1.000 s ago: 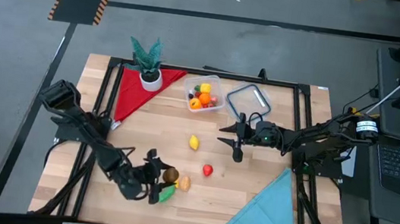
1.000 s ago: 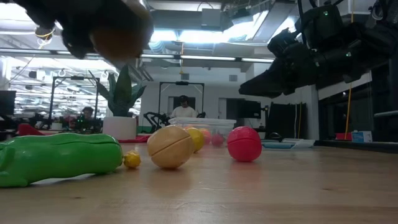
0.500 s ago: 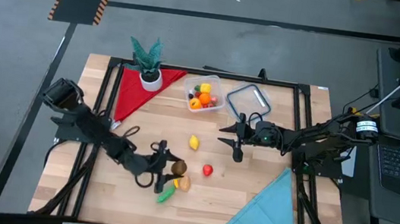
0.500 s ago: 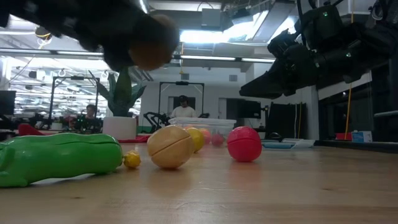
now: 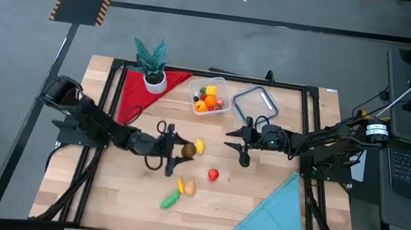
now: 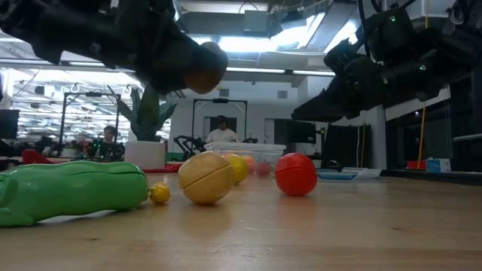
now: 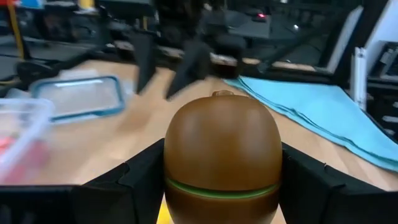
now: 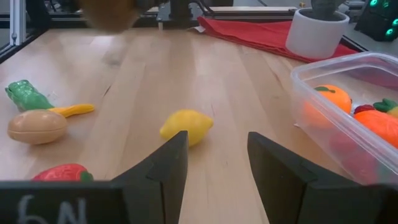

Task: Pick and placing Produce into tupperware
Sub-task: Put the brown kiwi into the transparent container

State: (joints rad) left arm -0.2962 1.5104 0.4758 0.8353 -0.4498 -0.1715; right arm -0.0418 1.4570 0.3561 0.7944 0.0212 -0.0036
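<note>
The wooden table (image 5: pixel 257 208) stands in a large workshop room, with a red cloth (image 5: pixel 136 91) and a potted plant (image 5: pixel 151 61) at its far left corner and a blue cloth (image 5: pixel 271 217) at the near right. The clear tupperware (image 5: pixel 209 98) sits at the far middle of the table, already holding some pieces, among them an orange (image 8: pixel 329 99). Its lid (image 5: pixel 256 102) lies just beside it on the right.

The left gripper (image 5: pixel 178 149) hangs above the middle of the table, and its fingers are closed on a brown kiwi (image 7: pixel 222 158). The kiwi sits upright between the two fingers, with its green seam running level. The kiwi is right beside the yellow lemon (image 5: pixel 199 146) in the high view, but the low view shows it is well above the table.

The relation that matters now is this: the tupperware lies farther toward the back edge from the held kiwi and a little to the right. I judge the left arm must carry the kiwi that way and then open over the container.

The right gripper (image 5: pixel 244 143) waits near the lid, with its fingers apart and nothing between them.

On the table remain a red strawberry (image 5: pixel 213 175), a tan round piece (image 5: pixel 189 188), a green vegetable (image 5: pixel 170 200) and a small yellow piece (image 5: pixel 180 183)
</note>
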